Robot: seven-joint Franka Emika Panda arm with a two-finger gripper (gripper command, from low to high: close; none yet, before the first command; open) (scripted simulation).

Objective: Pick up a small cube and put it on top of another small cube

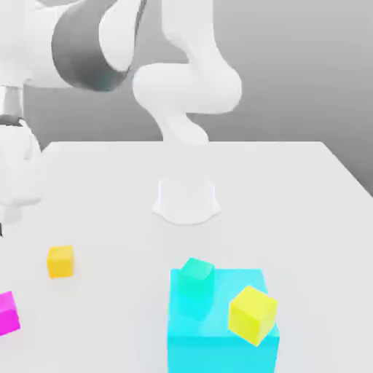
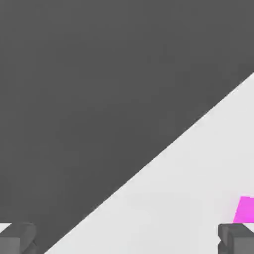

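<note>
Fingers [image 2: 231, 239] wide apart, magenta cube [image 2: 244, 210] on white table [image 2: 149, 208] (partly cut off)

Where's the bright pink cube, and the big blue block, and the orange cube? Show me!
Pink cube [image 1: 8, 314]: exterior view, on its front side.
Big blue block [image 1: 218, 356]: exterior view, on its front side.
Orange cube [image 1: 60, 264]: exterior view, on its front side.

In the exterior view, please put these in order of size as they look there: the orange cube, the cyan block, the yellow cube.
1. Cyan block, the largest
2. Yellow cube, on the block's top
3. Orange cube, the smallest, on the table
</note>
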